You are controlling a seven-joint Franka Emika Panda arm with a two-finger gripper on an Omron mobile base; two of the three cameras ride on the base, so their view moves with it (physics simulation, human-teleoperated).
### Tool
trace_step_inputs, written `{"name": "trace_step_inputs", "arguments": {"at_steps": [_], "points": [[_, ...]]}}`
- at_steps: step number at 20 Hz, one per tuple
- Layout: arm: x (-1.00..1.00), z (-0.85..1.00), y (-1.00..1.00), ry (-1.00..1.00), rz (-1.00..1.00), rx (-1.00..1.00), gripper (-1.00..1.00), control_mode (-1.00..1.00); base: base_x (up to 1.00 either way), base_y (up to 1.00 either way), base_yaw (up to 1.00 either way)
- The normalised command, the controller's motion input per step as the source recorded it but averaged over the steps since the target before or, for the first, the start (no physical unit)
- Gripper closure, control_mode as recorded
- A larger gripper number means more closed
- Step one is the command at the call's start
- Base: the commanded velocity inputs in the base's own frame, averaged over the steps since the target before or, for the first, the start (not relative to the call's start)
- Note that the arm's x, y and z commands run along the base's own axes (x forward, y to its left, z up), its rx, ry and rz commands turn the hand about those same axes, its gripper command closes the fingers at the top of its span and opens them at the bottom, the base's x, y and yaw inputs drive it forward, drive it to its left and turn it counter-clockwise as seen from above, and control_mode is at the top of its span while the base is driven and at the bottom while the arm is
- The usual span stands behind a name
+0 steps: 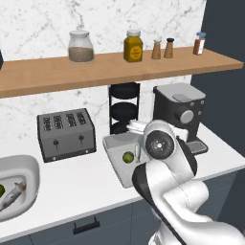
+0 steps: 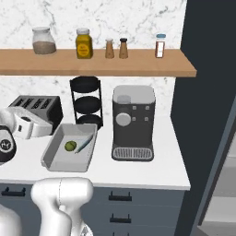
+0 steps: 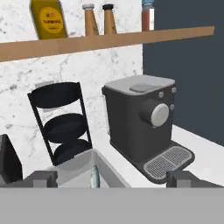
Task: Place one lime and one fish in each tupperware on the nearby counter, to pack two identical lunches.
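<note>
grey tupperware (image 2: 54, 159) is holding a lime (image 2: 70, 145) and a fish (image 2: 83, 144) beside it. gripper (image 3: 111, 181) fingers are sitting wide apart, holding nothing.

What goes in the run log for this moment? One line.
grey tupperware: lime + fish inside | sink: lime, fish waiting | pincer: open

Lime (image 2: 70, 145) in tupperware (image 2: 54, 158) (beside fish (image 2: 84, 144))
</note>
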Motion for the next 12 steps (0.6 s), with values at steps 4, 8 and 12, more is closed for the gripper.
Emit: {"name": "trace_step_inputs", "arguments": {"at_steps": [4, 8, 12], "points": [[-1.00, 0.50, -1.00, -0.46, 0.00, 0.13, -1.00, -1.00, 0.00, 0.00, 0.00], [-1.00, -0.50, -1.00, -0.15, -0.06, 0.20, -1.00, -1.00, 0.00, 0.00, 0.00], [0.00, 0.00, 0.00, 0.01, 0.00, 0.00, -1.00, -1.00, 0.00, 0.00, 0.00]]}}
